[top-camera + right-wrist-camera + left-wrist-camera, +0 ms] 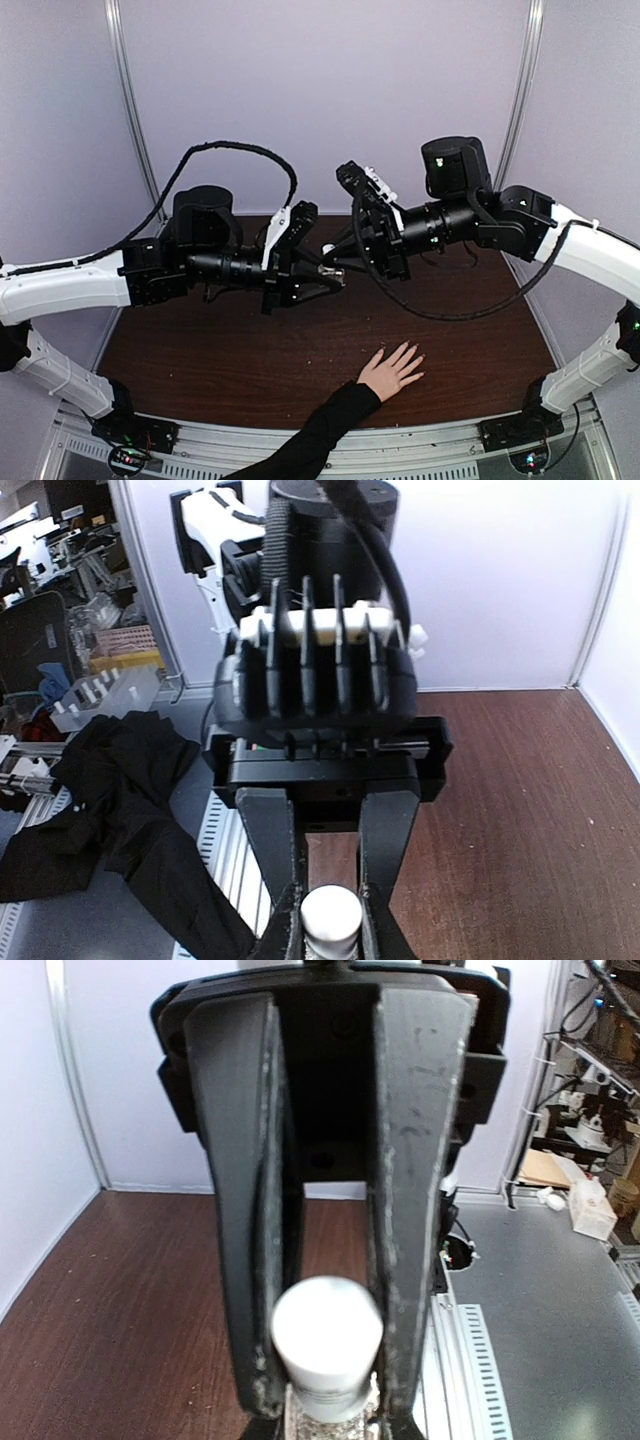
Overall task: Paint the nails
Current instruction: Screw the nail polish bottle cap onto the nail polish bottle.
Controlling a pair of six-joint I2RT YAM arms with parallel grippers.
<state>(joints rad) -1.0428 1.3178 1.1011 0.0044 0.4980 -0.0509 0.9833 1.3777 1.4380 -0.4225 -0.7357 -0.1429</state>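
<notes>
One hand, in one black sleeve, lies flat on the table with five fingers spread. The nails at the fingertips are too small to assess for colour or coating. The hand rests lower than both claws, nearer the arm bases and off toward the right claw's side, well apart from each. Two claws meet tip to tip in the air over the middle of the table. Left claw: jaws narrow, clamped at the fingertips on one small bottle with glittery contents. One white cap stands up from that bottle between the left claw's two fingers. Right claw: jaws narrow, closed on the cap from the opposite side. Its own camera shows the round white top seated between its two fingertips, with a ridged band just beneath. From overhead, one white spot shows at the meeting tips. Behind the left claw, one black cable arches over its arm. A second cable hangs in a loop under the right claw's wrist. To one side of the right claw in its own camera, one heap of black cloth lies on a grey surface beyond the table edge.
</notes>
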